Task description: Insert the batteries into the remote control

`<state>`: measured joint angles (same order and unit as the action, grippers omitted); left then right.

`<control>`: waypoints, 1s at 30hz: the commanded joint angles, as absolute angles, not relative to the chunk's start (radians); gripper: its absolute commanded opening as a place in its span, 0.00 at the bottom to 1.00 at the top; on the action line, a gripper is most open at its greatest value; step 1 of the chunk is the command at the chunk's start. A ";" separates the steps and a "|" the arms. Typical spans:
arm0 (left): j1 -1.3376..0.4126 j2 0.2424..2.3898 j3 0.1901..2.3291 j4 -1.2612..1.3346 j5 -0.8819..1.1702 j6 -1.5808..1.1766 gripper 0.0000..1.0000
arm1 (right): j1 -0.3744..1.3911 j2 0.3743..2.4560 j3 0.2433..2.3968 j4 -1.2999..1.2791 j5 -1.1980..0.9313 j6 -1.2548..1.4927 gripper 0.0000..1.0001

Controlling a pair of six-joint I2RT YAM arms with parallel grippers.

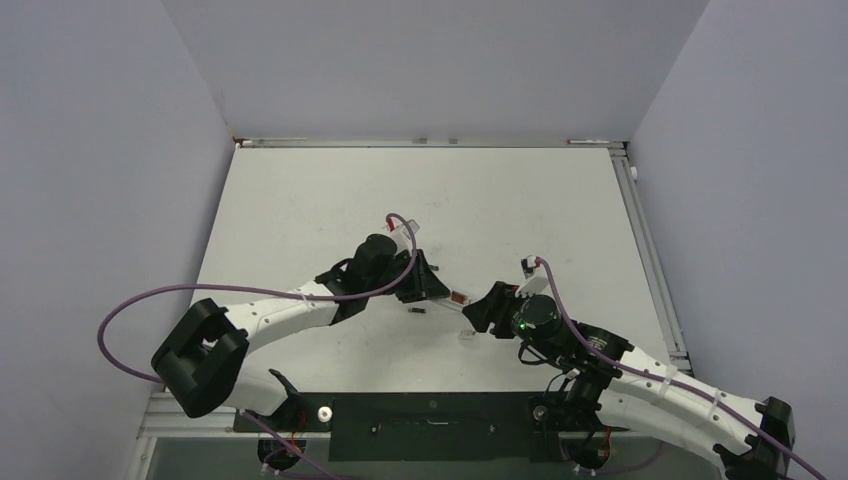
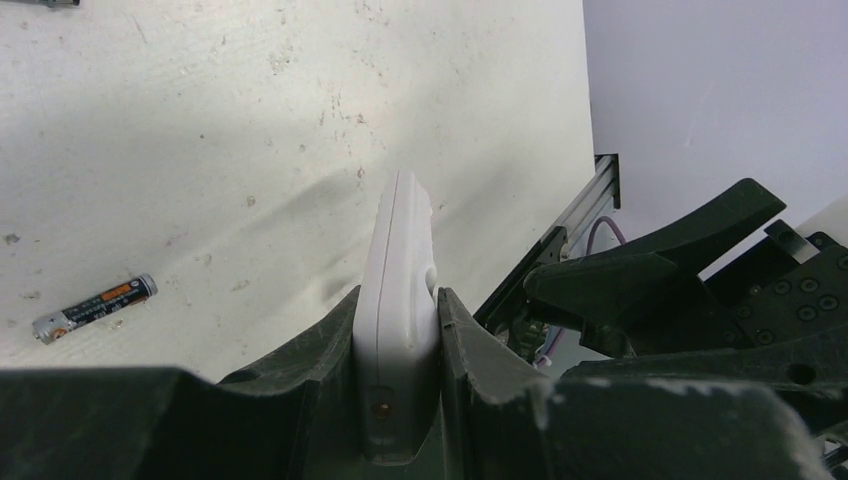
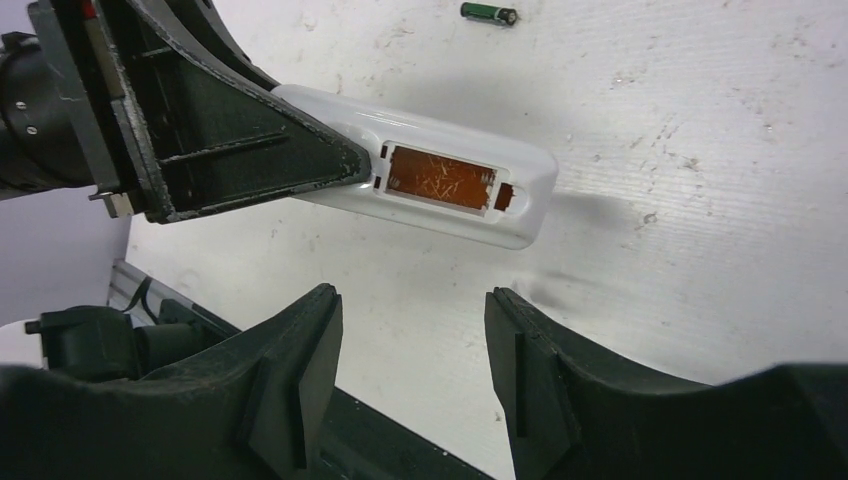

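Observation:
My left gripper (image 1: pixel 432 285) is shut on the slim white remote control (image 1: pixel 455 297) and holds it on edge above the table. In the left wrist view the remote (image 2: pixel 400 240) sits clamped between the fingers (image 2: pixel 330 340). In the right wrist view the remote (image 3: pixel 530 190) shows its back, with the brownish recess (image 3: pixel 440 180) open and empty. My right gripper (image 3: pixel 412 310) is open and empty, just short of the remote's free end; it also shows in the top view (image 1: pixel 482 310). One dark battery (image 1: pixel 418 313) lies on the table below the left gripper (image 2: pixel 95 307) (image 3: pixel 488 13). The second battery shows at the top of the right wrist view.
A small white piece (image 1: pixel 467 338) lies on the table near the right gripper. A small dark item (image 2: pixel 55 3) shows at the top left edge of the left wrist view; I cannot tell what it is. The black base rail (image 1: pixel 430 425) runs along the near edge.

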<state>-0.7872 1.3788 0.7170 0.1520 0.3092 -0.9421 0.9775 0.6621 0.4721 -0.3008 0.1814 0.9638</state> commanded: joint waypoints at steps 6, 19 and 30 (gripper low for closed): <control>-0.793 1.450 0.828 0.127 0.266 -0.856 0.00 | 0.931 0.658 0.448 -0.344 0.218 0.903 0.54; -0.792 1.343 0.880 -0.023 0.183 -0.767 0.00 | 0.917 0.638 0.451 -0.408 0.190 0.900 0.53; -0.792 1.152 0.752 -0.064 0.269 -0.827 0.00 | 0.918 0.685 0.494 -0.458 0.154 0.870 0.52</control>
<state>-0.7902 1.2457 0.8013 -0.0563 0.2283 -0.8021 0.9226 0.6601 0.4480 -0.4397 0.1741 0.9005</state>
